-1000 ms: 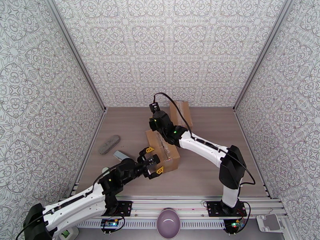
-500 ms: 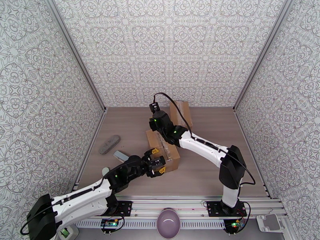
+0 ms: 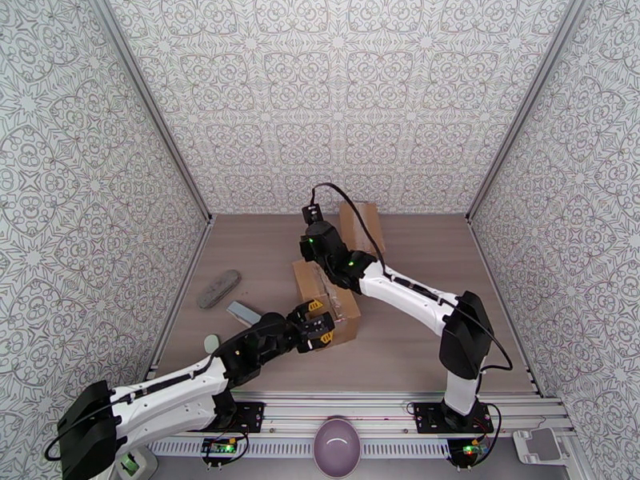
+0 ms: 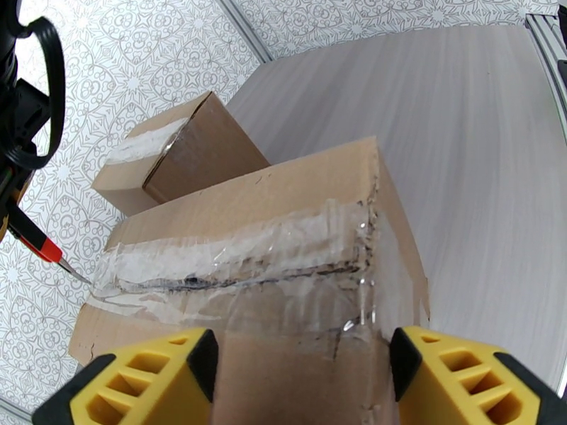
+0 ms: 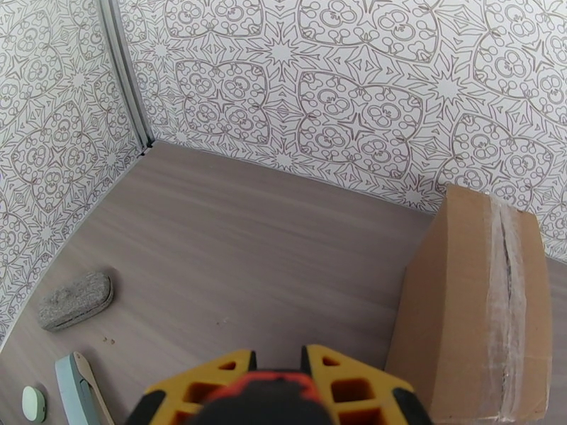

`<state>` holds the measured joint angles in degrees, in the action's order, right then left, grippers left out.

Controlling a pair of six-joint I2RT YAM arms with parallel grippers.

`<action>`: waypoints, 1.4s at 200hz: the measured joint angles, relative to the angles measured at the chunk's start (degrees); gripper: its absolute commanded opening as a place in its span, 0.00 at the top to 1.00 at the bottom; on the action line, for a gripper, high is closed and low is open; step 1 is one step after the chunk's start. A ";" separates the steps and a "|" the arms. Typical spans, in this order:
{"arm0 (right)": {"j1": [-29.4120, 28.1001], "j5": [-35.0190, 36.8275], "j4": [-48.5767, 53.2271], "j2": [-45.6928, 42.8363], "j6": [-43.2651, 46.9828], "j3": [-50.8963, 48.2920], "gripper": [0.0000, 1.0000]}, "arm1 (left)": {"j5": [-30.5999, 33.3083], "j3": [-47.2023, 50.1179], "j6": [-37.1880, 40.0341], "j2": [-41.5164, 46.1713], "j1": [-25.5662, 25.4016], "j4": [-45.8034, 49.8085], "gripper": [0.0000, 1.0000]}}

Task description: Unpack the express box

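Observation:
The express box point(image 3: 326, 294), brown cardboard with clear tape along its top seam, lies mid-table; the left wrist view shows its top point(image 4: 283, 235) close up. My left gripper point(image 3: 317, 327) is at its near end, jaws apart, with the yellow fingers point(image 4: 142, 380) on either side of the taped end; I cannot tell whether they touch it. My right gripper point(image 3: 326, 272) hangs over the box's far end, shut on a red-handled cutter point(image 5: 273, 384). The cutter's blade point(image 4: 74, 275) meets the tape at the far left corner.
A second taped carton point(image 3: 360, 224) stands upright behind the first, also seen beside my right fingers point(image 5: 475, 306). At the left lie a grey felt case point(image 3: 218, 288), a grey-blue flat tool point(image 3: 244, 312) and a small pale disc point(image 3: 210, 343). Patterned walls enclose the table.
My left arm has reached forward to the box's near end and its jaws have narrowed around it. The right arm and cutter have stayed nearly still.

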<state>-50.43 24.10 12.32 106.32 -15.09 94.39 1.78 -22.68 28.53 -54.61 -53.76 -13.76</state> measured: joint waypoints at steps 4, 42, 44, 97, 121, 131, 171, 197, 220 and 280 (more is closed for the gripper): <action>0.00 0.09 0.02 0.00 -0.13 -0.02 1.00 | 0.04 0.20 -0.04 0.00 -0.04 -0.26 0.36; -0.13 0.81 0.13 -0.20 -0.61 -0.37 1.00 | 1.27 1.64 -0.48 -0.22 -0.90 -2.91 0.38; -0.13 0.81 0.13 -0.22 -0.61 -0.42 1.00 | 1.31 1.64 -0.50 -0.22 -0.92 -3.02 0.38; -0.15 0.81 -0.87 -1.55 -0.61 -2.36 1.00 | 2.23 1.92 -1.46 -1.49 -1.79 -5.20 0.41; -0.15 0.81 -1.44 -2.23 -0.61 -3.32 1.00 | 2.49 1.99 -1.57 -2.32 -2.10 -6.29 0.42; -0.15 0.81 -1.57 -2.54 -0.61 -3.67 1.00 | 2.58 2.10 -1.77 -2.64 -2.19 -6.78 0.42; -0.15 0.76 -1.57 -4.28 -0.63 -5.16 1.00 | 3.30 2.21 -2.78 -3.28 -2.84 -7.76 0.43; -0.61 0.26 -0.11 -5.38 -0.72 -5.86 1.00 | 5.88 2.23 -3.04 -3.87 -2.71 -8.55 0.43; -0.92 -0.28 0.17 -5.57 -0.76 -5.86 1.00 | 6.51 2.23 -3.04 -4.20 -2.73 -8.87 0.43; -0.98 -0.76 -2.01 -5.68 0.11 -7.45 1.00 | 6.69 2.23 -2.99 -4.39 -2.78 -9.20 0.44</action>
<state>-51.42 23.33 10.31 100.64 -14.98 86.94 8.47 -20.45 25.54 -59.00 -56.53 -22.96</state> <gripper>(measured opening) 0.206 0.566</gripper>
